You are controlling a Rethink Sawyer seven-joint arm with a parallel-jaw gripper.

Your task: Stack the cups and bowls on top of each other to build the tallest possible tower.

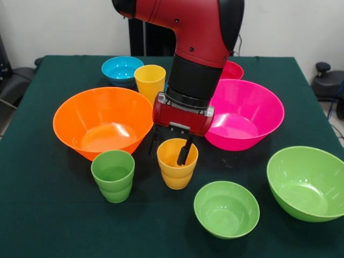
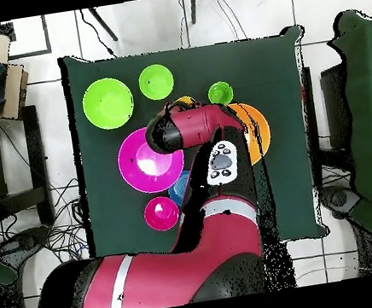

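My gripper [image 1: 170, 148] hangs over the orange-yellow cup [image 1: 177, 171] at the table's middle. It is open: one finger [image 1: 185, 152] reaches inside the cup, the other [image 1: 154, 142] is outside its left rim. The green cup [image 1: 113, 176] stands upright left of it, and the yellow cup [image 1: 150, 80] behind the large orange bowl [image 1: 102, 121]. The large hot pink bowl [image 1: 244, 114] is on the right, the large lime green bowl [image 1: 307, 183] at front right, and the small lime green bowl [image 1: 226, 209] in front. A light blue bowl [image 1: 122, 69] sits at the back. The red-pink bowl [image 1: 233, 70] is half hidden behind my arm.
In the overhead view my arm [image 2: 195, 134] covers the gripper, the orange-yellow cup and most of the orange bowl [image 2: 258, 130]. The green tablecloth [image 1: 48, 215] has bare room along the front left. Dark feet of a stand show beside the table [image 2: 108, 241].
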